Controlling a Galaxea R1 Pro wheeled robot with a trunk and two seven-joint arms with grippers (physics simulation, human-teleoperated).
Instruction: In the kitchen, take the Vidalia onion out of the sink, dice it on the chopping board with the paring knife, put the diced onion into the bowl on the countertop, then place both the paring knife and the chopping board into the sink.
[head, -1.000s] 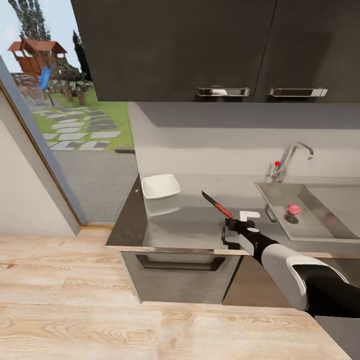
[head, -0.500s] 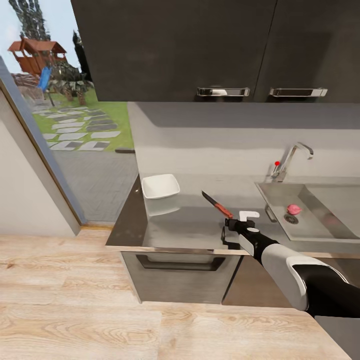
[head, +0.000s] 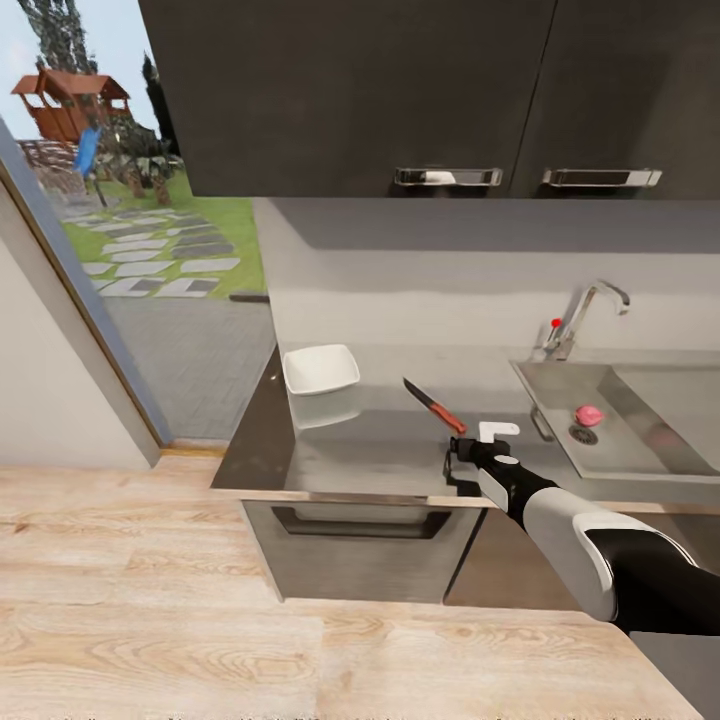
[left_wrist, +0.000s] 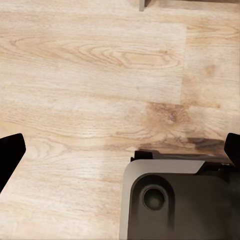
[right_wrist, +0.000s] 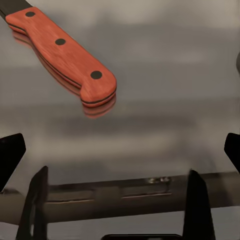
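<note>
The paring knife (head: 435, 408), red-handled with a dark blade, lies on the grey countertop (head: 370, 450) between the white bowl (head: 320, 372) and the sink (head: 655, 440). My right gripper (head: 452, 466) hovers open just short of the knife's handle end. In the right wrist view the red handle (right_wrist: 65, 55) lies ahead of the open right gripper (right_wrist: 120, 150), with nothing between the fingers. The pinkish Vidalia onion (head: 589, 414) sits in the basin beside the drain. My left gripper (left_wrist: 120, 150) is open over the wooden floor. The chopping board is out of view.
A chrome tap (head: 585, 312) with a red knob stands behind the sink. Dark wall cabinets (head: 400, 100) hang over the worktop. A glass door (head: 120, 250) onto a garden is at the left. The robot's base (left_wrist: 180, 200) is below the left gripper.
The whole head view has shifted very slightly. The right arm, knife, bowl and onion keep their places.
</note>
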